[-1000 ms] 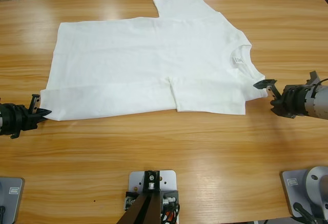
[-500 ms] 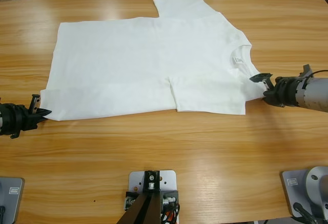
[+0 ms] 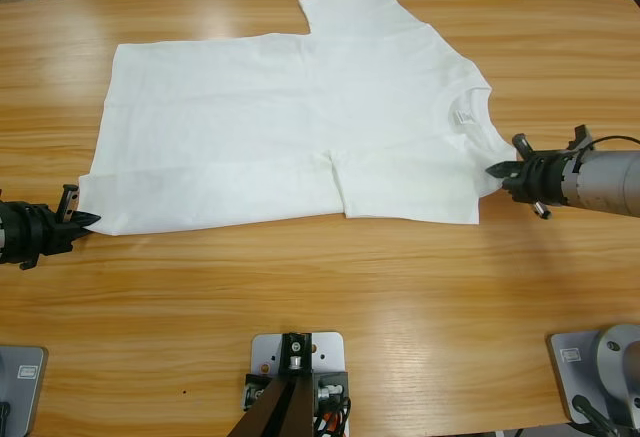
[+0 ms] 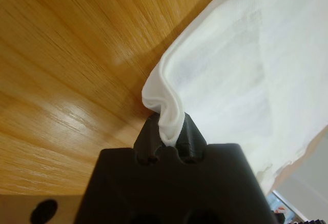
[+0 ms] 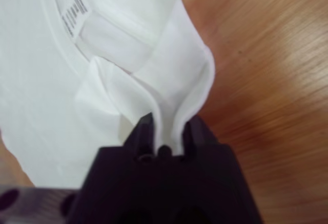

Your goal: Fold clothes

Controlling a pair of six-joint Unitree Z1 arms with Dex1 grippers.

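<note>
Cotton T-shirt [image 3: 290, 127] lies flat on the table [image 3: 400, 307] — light, limp, prone to sag. Your left gripper [image 4: 168, 131] pinches the hem corner, your right gripper [image 5: 166, 131] the shoulder beside the collar — lift evenly.

T-shirt [image 3: 290, 137] lies spread on the table [image 3: 350, 297], hem toward the left in the high view, neck toward the right, one sleeve folded in over the body on the near side, the other sleeve at the far edge. My left gripper [image 3: 82, 222] sits at the near hem corner, cloth pinched between its jaws. My right gripper [image 3: 500, 170] is at the shoulder beside the neck label [image 3: 461, 118], clamped on a fold there.
</note>
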